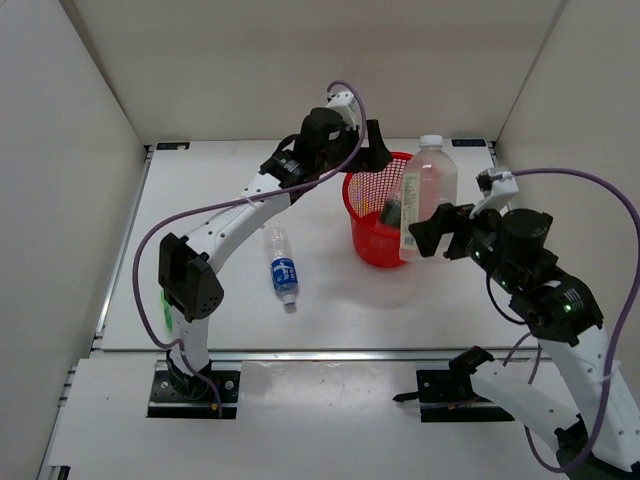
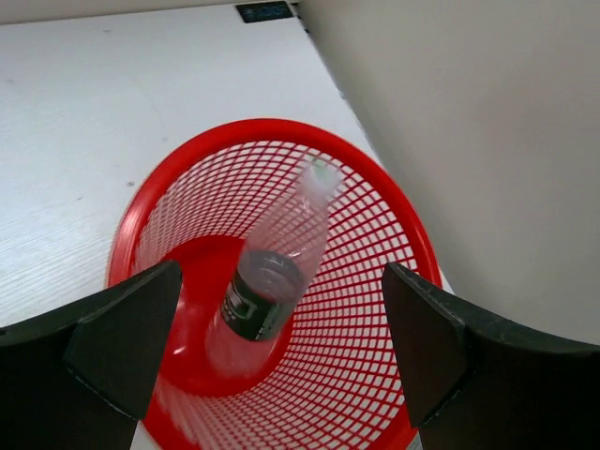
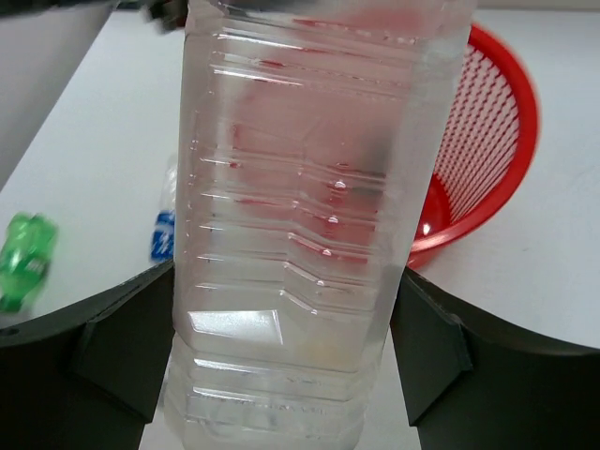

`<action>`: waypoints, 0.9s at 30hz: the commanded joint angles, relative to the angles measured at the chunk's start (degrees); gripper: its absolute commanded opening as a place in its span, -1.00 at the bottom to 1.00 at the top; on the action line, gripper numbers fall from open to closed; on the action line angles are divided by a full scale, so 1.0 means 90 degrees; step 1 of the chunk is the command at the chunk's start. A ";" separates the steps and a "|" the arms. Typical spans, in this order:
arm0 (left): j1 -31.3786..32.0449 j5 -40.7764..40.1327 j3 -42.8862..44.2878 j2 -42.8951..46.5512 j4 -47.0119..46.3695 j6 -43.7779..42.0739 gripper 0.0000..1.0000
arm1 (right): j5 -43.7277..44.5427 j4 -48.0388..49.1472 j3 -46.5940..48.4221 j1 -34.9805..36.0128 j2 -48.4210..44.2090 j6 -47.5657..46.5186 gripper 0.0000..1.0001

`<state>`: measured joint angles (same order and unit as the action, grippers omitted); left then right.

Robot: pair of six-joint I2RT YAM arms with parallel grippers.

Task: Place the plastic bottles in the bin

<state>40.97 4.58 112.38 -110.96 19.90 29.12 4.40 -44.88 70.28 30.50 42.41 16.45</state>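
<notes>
Left hand [image 2: 277, 342] open over bin [image 2: 375, 178], dark-labelled bottle [image 2: 267, 300] inside; right hand [image 3: 281, 356] grips ribbed bottle [image 3: 300, 187] upright, awaiting deposit.

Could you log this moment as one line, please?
left fingers: open over bin | dark-label bottle: in bin | right fingers: gripping ribbed bottle | blue-label bottle, green bottle: on table

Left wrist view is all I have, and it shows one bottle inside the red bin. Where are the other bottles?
Observer: The right gripper holds the ribbed bottle upright, close by the bin.
Operator: Any on the table?
Observer: The blue-label bottle lies on the table, left of the bin.
Operator: And the green one?
Observer: The green bottle lies farther left.
</notes>
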 commanded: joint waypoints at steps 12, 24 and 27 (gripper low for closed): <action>-0.2966 -0.2127 -0.4084 0.5068 0.2833 0.0836 0.97 | -0.1566 0.2741 -0.0232 -0.2367 0.2375 -0.0341 -0.81; -0.4014 -0.3029 -0.6156 0.5795 0.5124 0.1568 0.97 | -0.0500 0.2712 -0.0007 -0.1485 0.3246 -0.0869 -0.48; -0.4151 -0.3270 -0.6431 0.5543 0.5142 0.1675 0.97 | -0.0296 0.2585 0.0140 -0.1290 0.3402 -0.1133 0.14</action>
<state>4.93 -22.83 55.24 -60.38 64.90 41.41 -1.72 -23.59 69.21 17.23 72.01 9.56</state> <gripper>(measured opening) 0.988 0.788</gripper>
